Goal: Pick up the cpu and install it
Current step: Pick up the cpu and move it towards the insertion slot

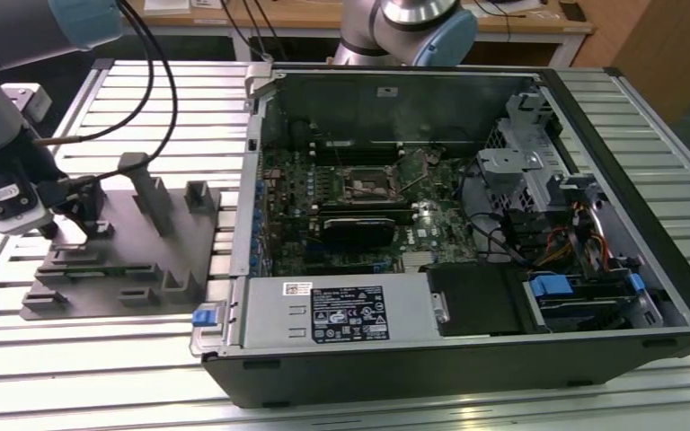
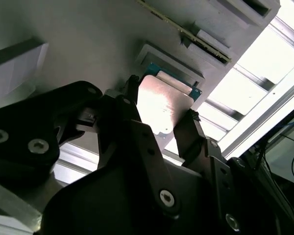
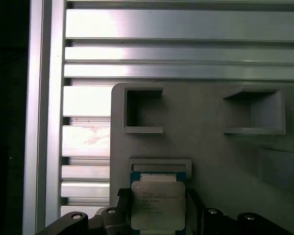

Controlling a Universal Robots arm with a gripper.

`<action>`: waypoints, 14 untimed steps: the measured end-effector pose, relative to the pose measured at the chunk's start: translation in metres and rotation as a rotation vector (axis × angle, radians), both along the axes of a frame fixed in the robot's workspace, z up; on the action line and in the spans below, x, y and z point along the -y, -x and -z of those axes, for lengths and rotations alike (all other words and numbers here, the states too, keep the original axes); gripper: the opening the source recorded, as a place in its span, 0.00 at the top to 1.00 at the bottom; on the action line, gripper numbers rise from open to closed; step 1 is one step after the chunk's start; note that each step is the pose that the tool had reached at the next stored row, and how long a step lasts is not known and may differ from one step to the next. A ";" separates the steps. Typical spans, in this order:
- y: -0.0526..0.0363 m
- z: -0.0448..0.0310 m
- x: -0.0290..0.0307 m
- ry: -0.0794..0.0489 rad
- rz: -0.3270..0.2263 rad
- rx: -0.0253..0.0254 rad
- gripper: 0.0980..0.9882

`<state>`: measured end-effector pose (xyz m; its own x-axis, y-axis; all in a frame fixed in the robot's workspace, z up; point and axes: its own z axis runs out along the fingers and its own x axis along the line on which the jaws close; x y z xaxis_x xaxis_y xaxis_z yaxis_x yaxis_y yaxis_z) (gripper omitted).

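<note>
The cpu point(image 3: 156, 205), a flat square chip with a shiny silver top, lies at a shallow pocket in the grey fixture tray point(image 3: 210, 161). In both wrist views my gripper point(image 2: 161, 111) has one black finger against each side edge of the cpu point(image 2: 162, 105), shut on it. In the exterior view the gripper point(image 1: 76, 226) is low over the tray point(image 1: 141, 269) at that view's left. The open computer case point(image 1: 465, 224) lies at its right, with the motherboard's socket point(image 1: 365, 185) in the middle.
The tray carries upright posts point(image 1: 154, 193) and several recessed pockets point(image 3: 143, 110). Both tray and case rest on a slatted aluminium table point(image 1: 141, 99). Cables point(image 1: 154, 81) hang from the arm above the tray. A second arm's base point(image 1: 411, 27) stands behind the case.
</note>
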<state>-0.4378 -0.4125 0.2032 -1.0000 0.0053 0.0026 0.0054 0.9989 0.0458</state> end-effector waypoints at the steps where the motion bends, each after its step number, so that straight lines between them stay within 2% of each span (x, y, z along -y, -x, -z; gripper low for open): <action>1: 0.0000 -0.0005 0.0000 0.000 0.000 0.0000 0.50; 14: 0.0011 -0.0020 0.0000 0.000 0.000 0.0003 0.50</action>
